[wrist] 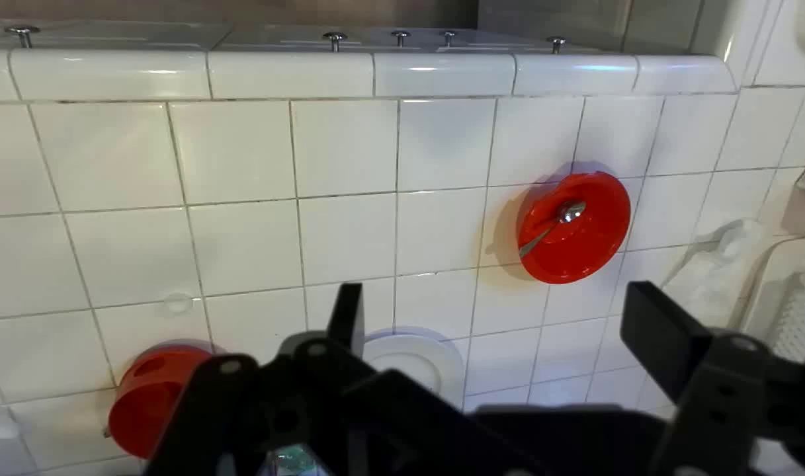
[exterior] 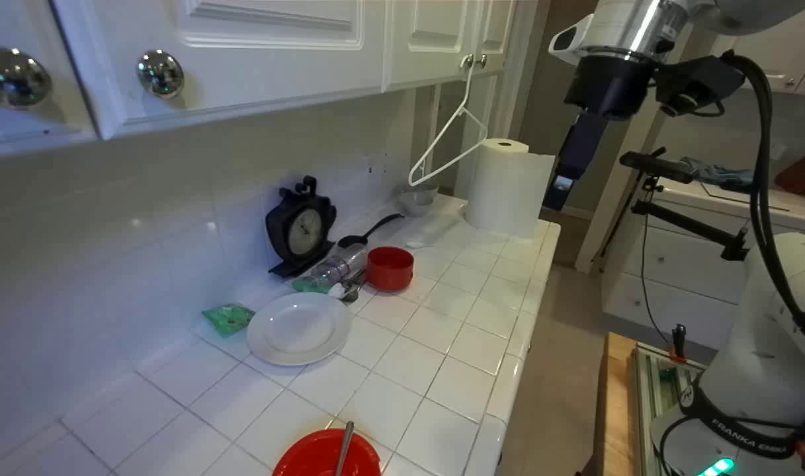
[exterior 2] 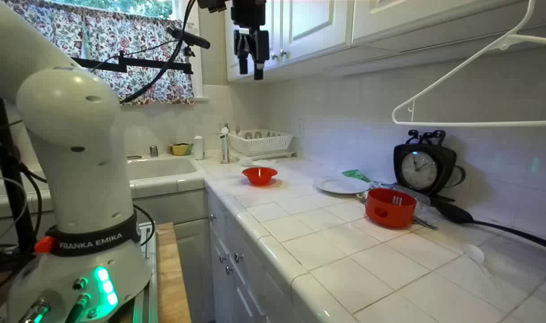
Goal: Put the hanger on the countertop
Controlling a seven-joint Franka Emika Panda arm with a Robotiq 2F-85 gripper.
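The white-tiled desk (exterior: 435,324) stretches from near to far in an exterior view, its rounded edge on the right and the wall (exterior: 78,251) on the left. White upper cabinets (exterior: 270,73) hang above it. The white robot arm (exterior 2: 75,179) stands at the left in an exterior view, beside the desk, with a dish rack (exterior 2: 264,142) at the desk's far end. The thin white hanger (exterior 2: 474,124) hangs above the desk, clear of its surface; in an exterior view its hook is on a cabinet knob (exterior: 467,61) toward the far end. An upright paper-towel roll (exterior: 508,188) stands close by; whether the hanger touches it I cannot tell. A white plate (exterior: 299,328) lies flat at the left, nearer. The claw (wrist: 496,307) points down from high above, well apart from the hanger; in the wrist view its two fingers are spread wide. A black dial clock (exterior: 303,228) stands by the wall, farther than the plate. A red bowl (exterior: 319,456) stands nearest, and a red cup (exterior: 389,272) stands to the right of the clock. A long-handled black utensil (exterior: 353,242) lies just beyond the clock. A small green packet (exterior: 229,320) lies just left of the plate. A metal spoon (wrist: 572,211) rests in the bowl.
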